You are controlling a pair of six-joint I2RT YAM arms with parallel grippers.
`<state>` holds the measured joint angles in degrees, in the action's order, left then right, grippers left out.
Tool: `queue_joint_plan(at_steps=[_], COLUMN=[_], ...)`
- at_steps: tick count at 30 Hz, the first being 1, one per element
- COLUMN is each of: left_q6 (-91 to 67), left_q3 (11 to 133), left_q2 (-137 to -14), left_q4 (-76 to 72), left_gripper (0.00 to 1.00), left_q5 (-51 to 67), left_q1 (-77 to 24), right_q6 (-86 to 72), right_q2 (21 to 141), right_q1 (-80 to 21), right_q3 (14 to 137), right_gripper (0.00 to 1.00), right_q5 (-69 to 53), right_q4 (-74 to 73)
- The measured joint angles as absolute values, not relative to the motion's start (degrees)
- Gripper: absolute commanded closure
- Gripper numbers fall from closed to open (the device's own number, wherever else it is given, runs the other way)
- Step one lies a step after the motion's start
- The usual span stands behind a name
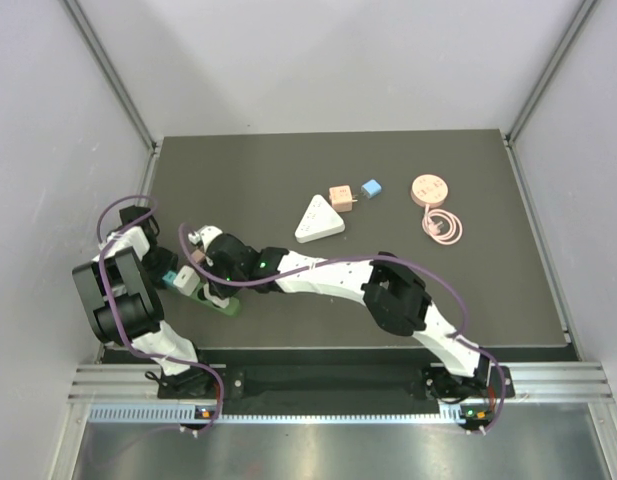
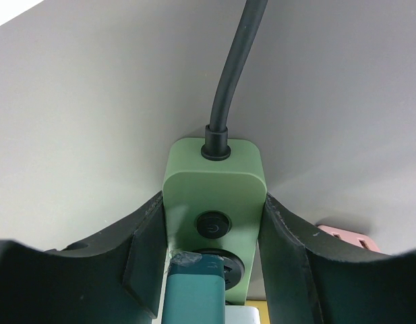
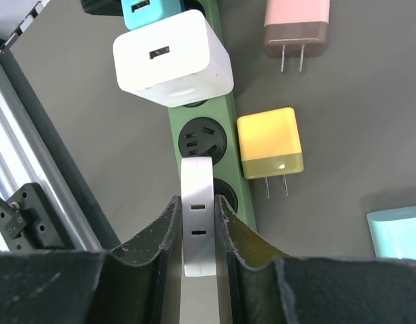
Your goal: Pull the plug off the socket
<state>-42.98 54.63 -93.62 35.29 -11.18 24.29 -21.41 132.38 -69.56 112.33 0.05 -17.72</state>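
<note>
Plainly, pale walls (image 1: 328, 60) enclose the dark tabletop (image 1: 288, 170) bearing the socket strip (image 3: 205, 137).

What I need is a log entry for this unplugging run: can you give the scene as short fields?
power strip: green
left gripper: shut on power strip's cord end
right gripper: shut on slim white plug
slim white plug: pulled out
still plugged: white cube charger, teal charger
loose nearby: yellow charger, pink charger
</note>
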Motion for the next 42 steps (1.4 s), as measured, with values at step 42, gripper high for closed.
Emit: queue_joint_plan(at_steps=[42], left_q6=[-42.26], left_q3=[54.48], left_q2=[-93.47], left_q4=[35.18], left_gripper=[1.00], left_q5=[-11.64], left_q1=[23.94], right_q6=[-17.15], right_q2=[121.05], right_q1=[-69.28], right_q3=[107.57], right_gripper=[1.00], right_q5=[13.08], right_q4=[-8.16])
